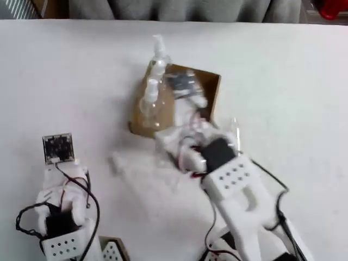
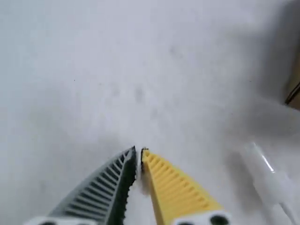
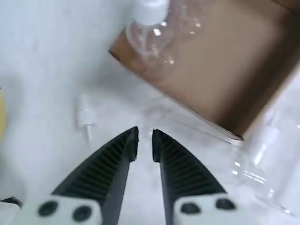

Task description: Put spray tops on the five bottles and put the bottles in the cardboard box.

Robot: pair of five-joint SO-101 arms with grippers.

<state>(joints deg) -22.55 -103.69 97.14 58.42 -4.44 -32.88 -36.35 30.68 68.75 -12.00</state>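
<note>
The cardboard box (image 1: 209,87) lies near the table's middle, holding three clear bottles (image 1: 157,62) with white spray tops. My right gripper (image 3: 145,133) hangs just short of the box's near edge (image 3: 220,84), slightly open with nothing between its black fingers. A loose spray top (image 3: 86,117) lies on the table beside it, and a clear bottle (image 3: 272,159) lies by the box's corner. At the front left, my left gripper (image 2: 139,151) is low over the bare table, its grey and yellow fingers shut on nothing. The same loose spray top (image 2: 269,180) lies close beside it.
The white table (image 1: 283,65) has free room on the far left and the right. Cables trail from both arm bases (image 1: 60,228) along the front edge. A small cardboard piece (image 1: 117,247) sits at the front by the left arm.
</note>
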